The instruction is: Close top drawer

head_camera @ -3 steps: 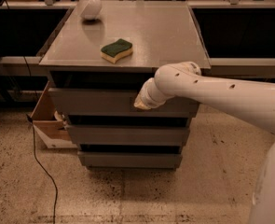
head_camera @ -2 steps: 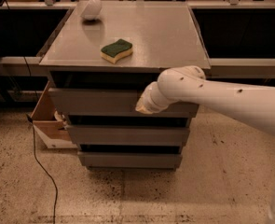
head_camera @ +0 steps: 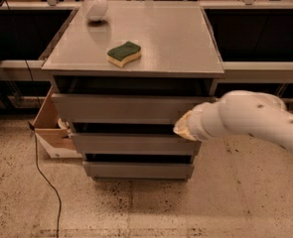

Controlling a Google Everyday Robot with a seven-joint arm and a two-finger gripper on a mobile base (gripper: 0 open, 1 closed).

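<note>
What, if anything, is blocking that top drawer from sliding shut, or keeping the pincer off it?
Nothing visible. The pincer is right at the front of the top drawer, near its right end. The sponge and white object lie on the cabinet top, clear of the drawer's path.

Top drawer (head_camera: 116, 108) sticks out past the 2 lower fronts, centre frame. Gripper (head_camera: 184, 126) sits at the drawer front's right end, w/ the white arm (head_camera: 255, 118) coming in from the right edge. On the cabinet top (head_camera: 176, 38): green/yellow sponge (head_camera: 124, 53) and, upper left, a white bowl (head_camera: 96, 7). Cardboard box (head_camera: 49, 128) at left beside the cabinet. Black cable (head_camera: 44, 177) on the floor.
</note>
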